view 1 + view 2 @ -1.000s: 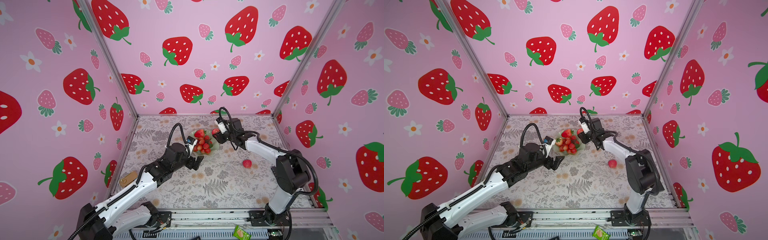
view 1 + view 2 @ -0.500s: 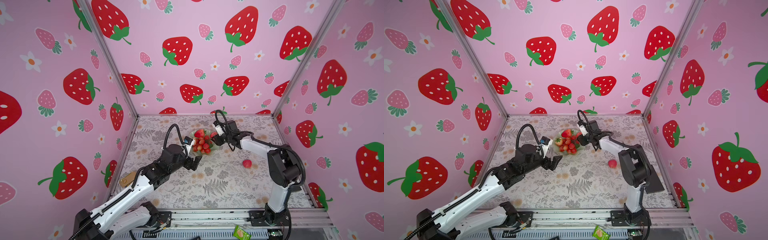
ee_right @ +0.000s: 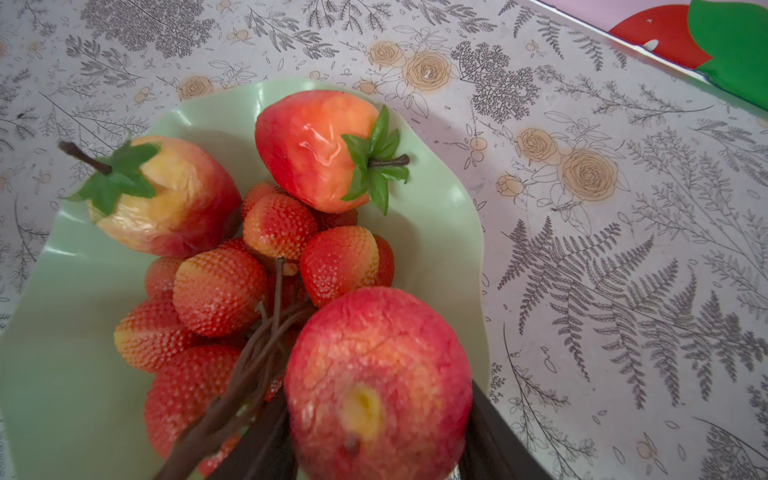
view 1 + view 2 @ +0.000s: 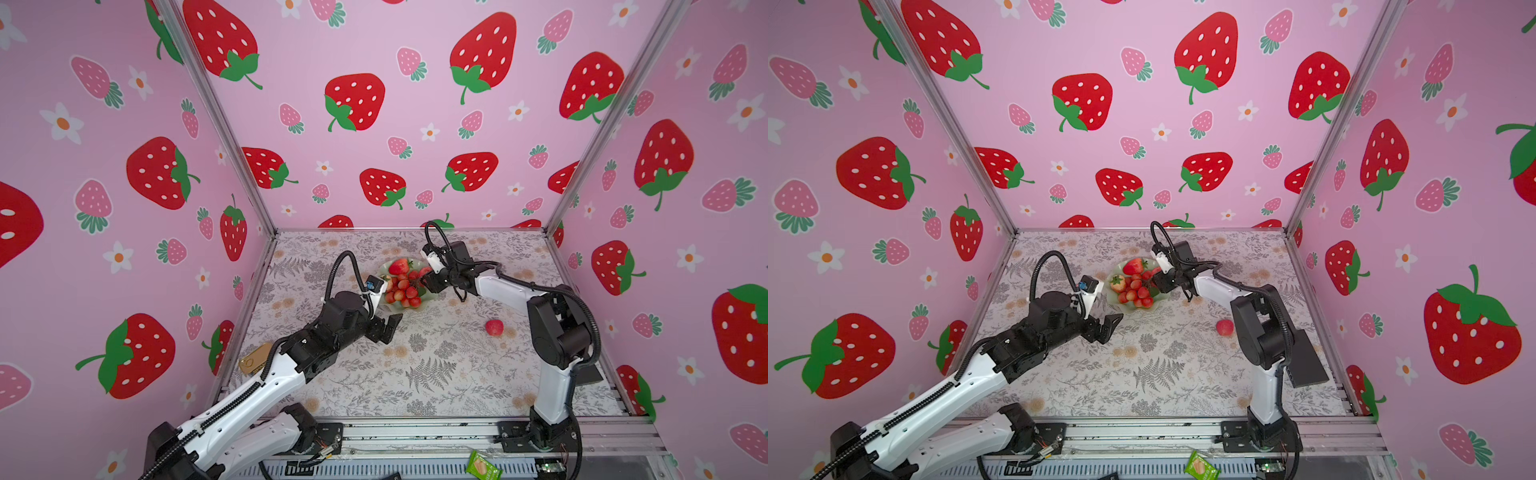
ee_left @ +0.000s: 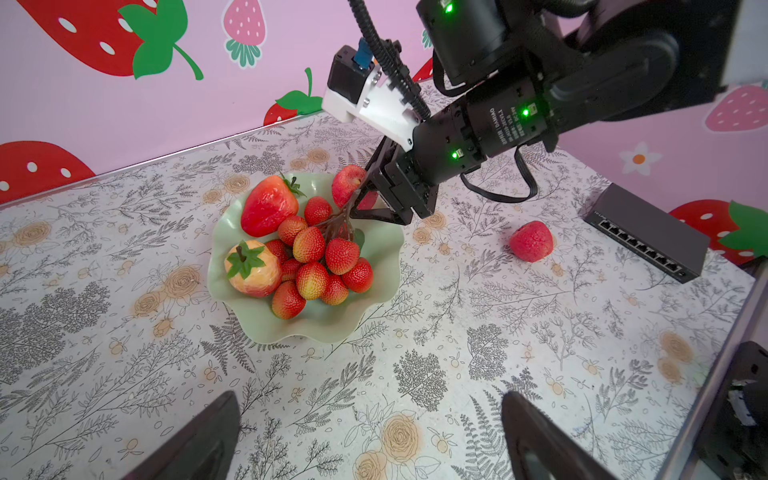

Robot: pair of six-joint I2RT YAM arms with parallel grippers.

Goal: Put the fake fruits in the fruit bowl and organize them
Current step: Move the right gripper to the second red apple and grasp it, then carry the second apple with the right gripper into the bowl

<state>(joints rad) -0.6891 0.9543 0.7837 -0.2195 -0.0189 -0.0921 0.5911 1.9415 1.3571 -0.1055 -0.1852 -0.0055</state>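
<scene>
Pink walls (image 4: pixel 374 124) printed with cartoon strawberries and daisies close in three sides of a grey floral tabletop (image 4: pixel 436 374). A mint-green bowl (image 5: pixel 324 324) with a wavy rim sits toward the back middle of the table.

A black box (image 5: pixel 644 232) with a row of sockets lies along the right wall. Inside the bowl are a big red strawberry (image 5: pixel 266 205) on the back side and a paler strawberry (image 5: pixel 251 270) on the left side. A cluster of small red berries (image 5: pixel 316 266) on brown stems fills the middle. A loose apple (image 4: pixel 494 327) rests on the table between bowl and box, touching neither. A flat gold tag (image 4: pixel 253 359) lies at the table's left edge, and a green packet (image 4: pixel 482 467) sits on the metal rail in front.

The right arm (image 4: pixel 511 293) stretches low from the front right corner. Its right gripper (image 5: pixel 360 197) is over the bowl's right rim, with its fingers half open and opening on both sides of an apple (image 3: pixel 374 382) beside the cluster's stems.

The left arm (image 4: pixel 266 382) angles in from the front left. Its left gripper (image 4: pixel 388 328) is spread wide, holds nothing and hovers just short of the bowl's front rim.

Broad open tabletop lies in front of the bowl between the two arms. The strip between the bowl and the back wall is narrower.
</scene>
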